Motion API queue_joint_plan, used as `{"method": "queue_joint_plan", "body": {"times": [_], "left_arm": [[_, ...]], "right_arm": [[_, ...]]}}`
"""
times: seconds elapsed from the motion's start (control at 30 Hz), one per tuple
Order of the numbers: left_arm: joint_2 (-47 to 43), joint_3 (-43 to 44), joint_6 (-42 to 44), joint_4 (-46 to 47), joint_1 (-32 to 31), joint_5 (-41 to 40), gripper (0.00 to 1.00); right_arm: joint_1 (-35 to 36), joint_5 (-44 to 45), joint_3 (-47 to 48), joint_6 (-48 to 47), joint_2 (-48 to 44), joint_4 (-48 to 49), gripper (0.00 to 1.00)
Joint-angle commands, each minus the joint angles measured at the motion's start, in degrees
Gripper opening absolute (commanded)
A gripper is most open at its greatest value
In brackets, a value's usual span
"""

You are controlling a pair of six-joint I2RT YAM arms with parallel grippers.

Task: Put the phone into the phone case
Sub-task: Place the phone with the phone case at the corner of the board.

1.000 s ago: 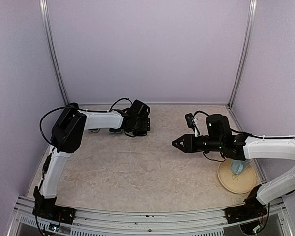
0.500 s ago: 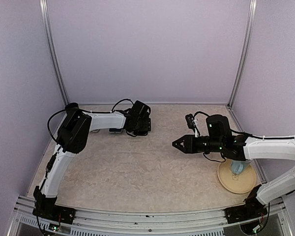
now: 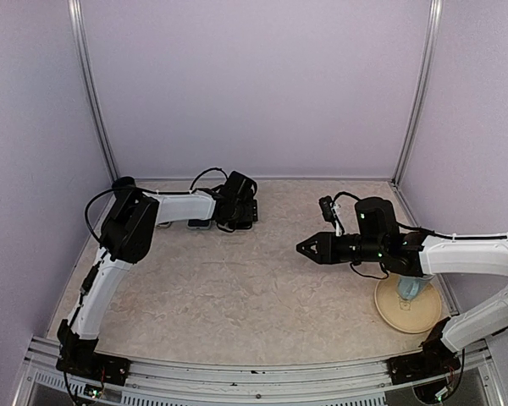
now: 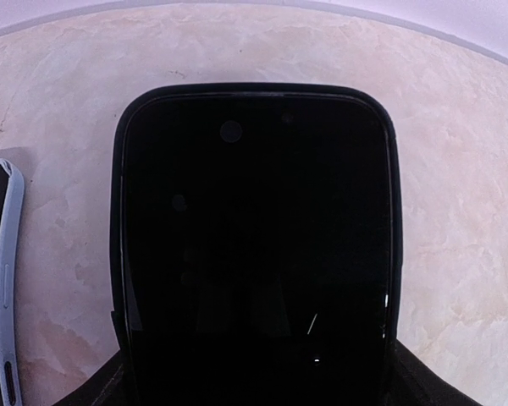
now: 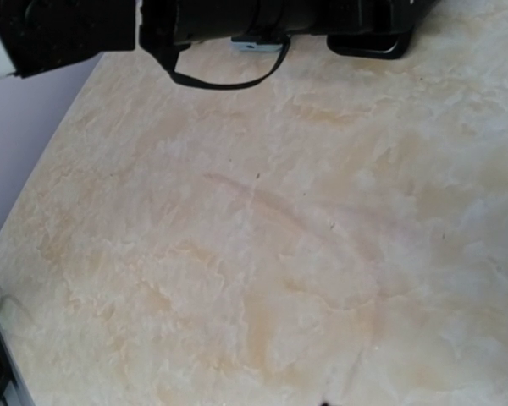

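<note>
You are holding the phone (image 4: 254, 245) in the left gripper (image 3: 237, 203), at the back of the table, just left of the middle (image 4: 457, 169). Its fingers (image 4: 97, 393) are clamping across the phone's width at the near end. The phone's long axis is pointing straight away from the wrist. The case (image 4: 0, 279) is lying just beside it at the left edge of the wrist view, its long edge roughly parallel, with a strip of table showing between them. The coming move is likely a release of the phone. The right gripper (image 3: 306, 247) is hovering mid-table, well apart and carrying nothing; you cannot tell whether its fingers are together.
</note>
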Motion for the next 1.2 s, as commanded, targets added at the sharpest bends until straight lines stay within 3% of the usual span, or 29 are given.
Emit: {"method": "queue_joint_plan", "body": {"times": [0.0, 0.27, 1.17], "left_arm": [[1.6, 1.6, -0.1, 1.6, 0.3, -0.7, 0.43], [1.5, 1.6, -0.2, 1.5, 0.4, -1.7, 0.58], [2.7, 1.5, -2.1, 1.4, 0.9, 0.4, 0.84]], "right_arm": [[-0.5, -0.3, 0.7, 0.2, -0.8, -0.3, 0.31], [-0.6, -0.5, 0.6, 0.4, -0.9, -0.4, 0.32], [-0.6, -0.6, -0.5, 0.9, -2.0, 0.1, 0.33]]}}
